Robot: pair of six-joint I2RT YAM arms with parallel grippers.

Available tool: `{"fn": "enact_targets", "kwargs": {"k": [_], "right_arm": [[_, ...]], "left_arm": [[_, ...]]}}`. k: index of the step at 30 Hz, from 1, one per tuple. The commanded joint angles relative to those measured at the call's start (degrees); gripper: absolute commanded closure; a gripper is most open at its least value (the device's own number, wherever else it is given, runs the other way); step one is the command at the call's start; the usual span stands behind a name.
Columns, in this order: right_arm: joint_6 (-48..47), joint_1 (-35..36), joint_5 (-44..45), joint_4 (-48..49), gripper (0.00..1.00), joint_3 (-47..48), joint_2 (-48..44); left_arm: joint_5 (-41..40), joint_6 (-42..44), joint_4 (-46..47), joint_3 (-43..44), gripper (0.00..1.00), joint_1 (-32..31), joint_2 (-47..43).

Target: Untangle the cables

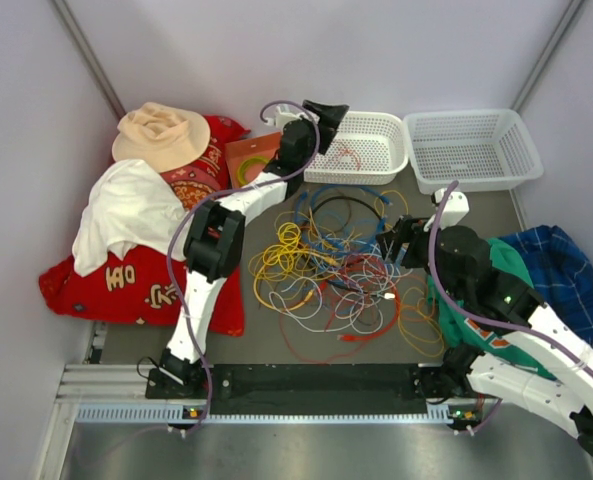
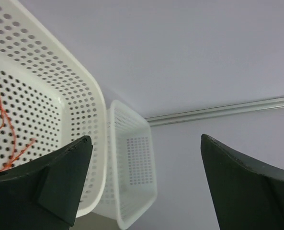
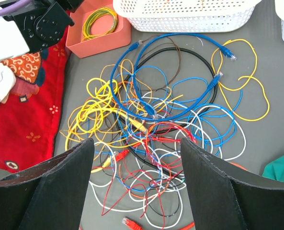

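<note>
The cables (image 1: 341, 265) lie in a knotted heap of yellow, red, white, blue and black wire on the grey table; the right wrist view shows them (image 3: 156, 139) from above. One red-orange cable (image 1: 348, 155) lies in the left white basket (image 1: 386, 165), also seen in the left wrist view (image 2: 0, 129). My left gripper (image 1: 326, 112) is open and empty, raised at that basket's left end. My right gripper (image 1: 396, 240) is open and empty, above the heap's right side.
A second white basket (image 1: 473, 148) stands at the back right. An orange tray (image 1: 248, 158) holds a green-yellow coiled ring (image 3: 99, 21). Red cloth (image 1: 126, 285), a white cloth and a tan hat (image 1: 161, 135) lie left. Blue-green cloth (image 1: 546, 270) lies right.
</note>
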Motion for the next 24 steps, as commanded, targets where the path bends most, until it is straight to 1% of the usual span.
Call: {"fn": "enact_targets", "kwargs": {"k": [1, 3, 4, 5, 6, 7, 8, 9, 10, 11, 12, 13, 14, 15, 16, 17, 18, 19, 20, 21, 22, 24], "right_arm": [[0.0, -0.4, 0.6, 1.3, 0.28, 0.8, -1.0], [0.8, -0.3, 0.1, 1.5, 0.28, 0.7, -1.1], [1.0, -0.3, -0.5, 1.5, 0.28, 0.3, -1.2], [1.6, -0.3, -1.0, 1.9, 0.27, 0.0, -1.2], [1.7, -0.3, -2.1, 2.4, 0.28, -0.5, -1.1], [1.8, -0.4, -2.9, 2.7, 0.28, -1.3, -1.0], [1.9, -0.4, -3.6, 2.7, 0.28, -1.5, 0.2], [2.0, -0.4, -4.7, 2.3, 0.28, -1.7, 0.9], [2.4, -0.3, -5.2, 2.3, 0.28, -2.1, 1.6], [2.7, -0.3, -5.7, 2.3, 0.28, -2.4, 2.6], [3.0, -0.4, -6.7, 2.3, 0.28, -2.5, 4.7], [3.1, -0.4, -7.3, 3.3, 0.28, -2.9, 6.0], [2.8, -0.3, -7.7, 3.8, 0.28, -3.1, 7.0], [2.9, -0.4, -8.3, 3.8, 0.28, -3.3, 10.2], [2.7, -0.4, -8.7, 4.0, 0.28, -3.2, 11.7], [2.4, -0.4, -9.3, 4.1, 0.29, -3.1, 13.4], [2.2, -0.4, -10.4, 4.0, 0.29, -2.9, 17.2], [2.2, -0.4, -10.8, 4.3, 0.3, -2.9, 18.9], [2.2, -0.4, -11.0, 4.7, 0.3, -2.9, 20.8], [2.2, -0.3, -11.9, 5.2, 0.32, -2.8, 22.5], [2.4, -0.3, -12.4, 5.9, 0.32, -2.8, 25.4], [2.4, -0.3, -12.8, 8.0, 0.33, -2.9, 27.5]], "left_arm": [[-1.0, 9.0, -3.8, -1.5, 0.01, 0.1, -7.7], [-1.1, 12.9, -8.8, -3.4, 0.01, 0.1, -10.8], [-0.7, 14.4, -10.9, -4.3, 0.01, 0.0, -14.3], [-0.4, 16.1, -15.5, -6.8, 0.01, -0.2, -16.2], [0.0, 19.0, -17.9, -8.7, 0.01, -0.5, -18.2], [0.1, 20.6, -20.2, -12.8, 0.01, -0.6, -22.7], [-0.1, 22.5, -25.3, -15.1, 0.01, -1.4, -25.1], [-1.0, 27.8, -28.6, -17.4, 0.01, -2.2, -29.8], [-3.3, 31.2, -32.7, -20.3, 0.01, -3.4, -31.9], [-10.7, 34.7, -36.1, -21.5, 0.01, -7.3, -34.1], [-15.3, 40.2, -42.1, -22.7, 0.01, -9.6, -37.7], [-18.1, 42.2, -44.2, -25.6, 0.01, -11.8, -39.7], [-22.2, 43.5, -45.8, -27.3, 0.01, -15.4, -41.8], [-23.6, 43.6, -49.6, -29.3, 0.01, -17.1, -46.2], [-23.9, 42.9, -51.2, -33.5, 0.01, -19.1, -48.6], [-24.0, 39.8, -52.9, -35.9, 0.01, -19.9, -51.2], [-24.1, 37.9, -54.5, -38.7, 0.01, -20.3, -56.6], [-24.1, 36.5, -54.8, -44.2, 0.01, -21.3, -59.5], [-23.9, 34.0, -54.9, -46.9, 0.01, -21.9, -62.4], [-23.7, 32.8, -55.0, -51.6, 0.01, -22.4, -68.1], [-23.4, 31.9, -55.4, -53.7, 0.01, -23.5, -70.8], [-24.1, 29.0, -56.9, -57.8, 0.01, -24.6, -77.4]]}}
